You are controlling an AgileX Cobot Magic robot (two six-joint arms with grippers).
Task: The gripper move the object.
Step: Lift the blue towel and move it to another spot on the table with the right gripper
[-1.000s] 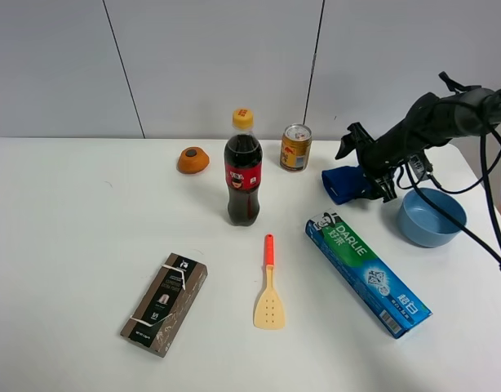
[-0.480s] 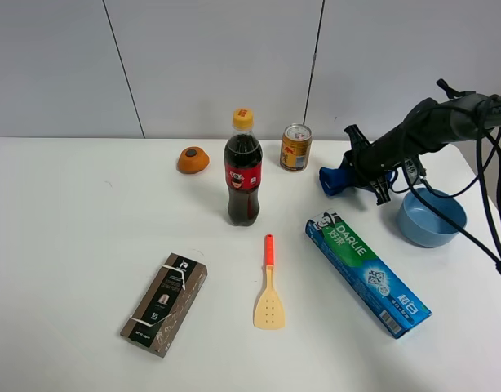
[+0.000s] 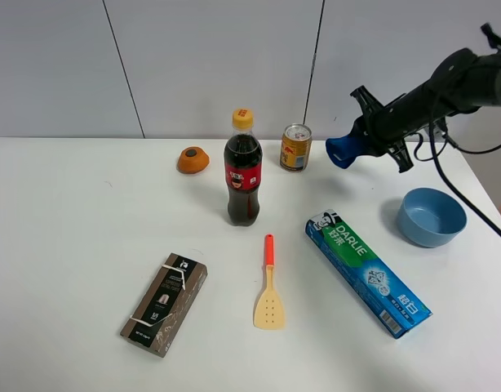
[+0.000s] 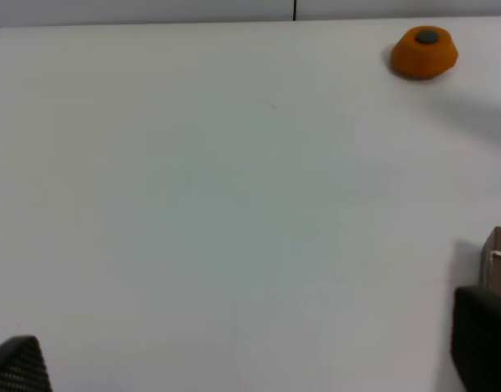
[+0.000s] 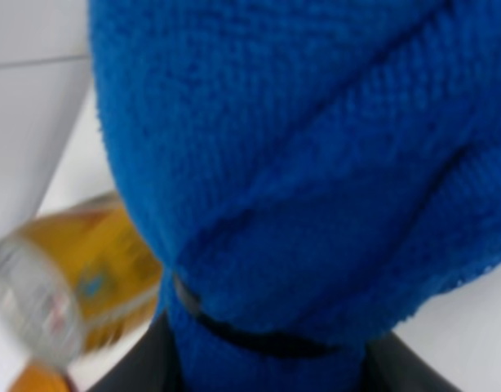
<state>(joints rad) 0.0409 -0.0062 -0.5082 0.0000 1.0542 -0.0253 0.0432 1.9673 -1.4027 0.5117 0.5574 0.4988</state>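
White worktop (image 3: 87, 245) runs back to a grey panelled wall. From the high camera, the right end effector (image 3: 363, 137) is clamped on a soft royal-blue fleece bundle (image 3: 342, 150), holding it clear of the worktop, just right of a gold drinks can (image 3: 296, 147). On the worktop stand a dark cola bottle with a yellow cap (image 3: 243, 171), an orange dome-shaped lump (image 3: 192, 160), a light-blue plastic bowl (image 3: 431, 216), a blue-green toothpaste box (image 3: 367, 273), a yellow spatula with an orange handle (image 3: 268, 286) and a dark brown carton (image 3: 165, 303).

At the left wrist, the left end effector (image 4: 249, 363) shows two black fingers (image 4: 481, 347) spread wide, nothing between them, the carton's corner beside one.

At the right wrist, fleece fills nearly everything, cinched by a dark band (image 5: 250, 336), the can blurred behind.
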